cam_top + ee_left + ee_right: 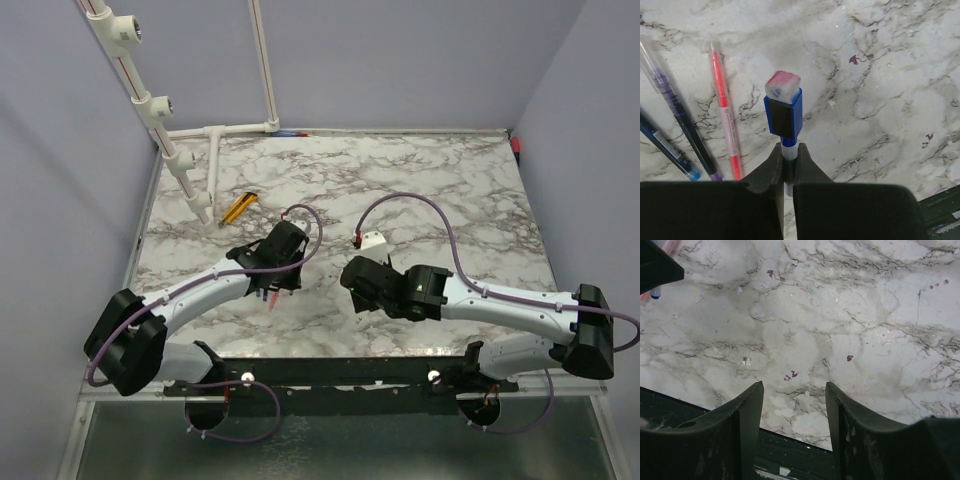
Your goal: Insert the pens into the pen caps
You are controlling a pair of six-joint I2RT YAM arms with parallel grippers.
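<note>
Your left arm (200, 290) reaches from its base at the near left corner in a diagonal toward the middle of the desk (450, 190), with the wrist bent so the left tool (789, 150) points down at the marble. This tool is closed tight on a whitish pen (788, 145), with the barrel pinched between both fingers. On the far end of this pen sits a blue cap (784, 116), and on top of the cap is a small whitish pad (783, 86) stained with red.

Your right arm (500, 300) stretches low from the near right corner toward the left. The right tool (794, 387) hangs over bare marble close to the near edge of the desk. Its fingers stand about half apart and nothing is between them. The two tools are near each other but do not touch.

In the left wrist view, three more pens lie flat on the desk beside the held one: a red-pink pen (724, 120), a dark purple pen (677, 112) and a dark blue pen (665, 145). They lie close together, fanning out toward the far side.

The desk has a white marble pattern with grey veins. A yellow-and-black flat object (238, 208) lies at the far left, near a white pipe frame (160, 110). Pale lilac walls (400, 60) close the space on three sides.
</note>
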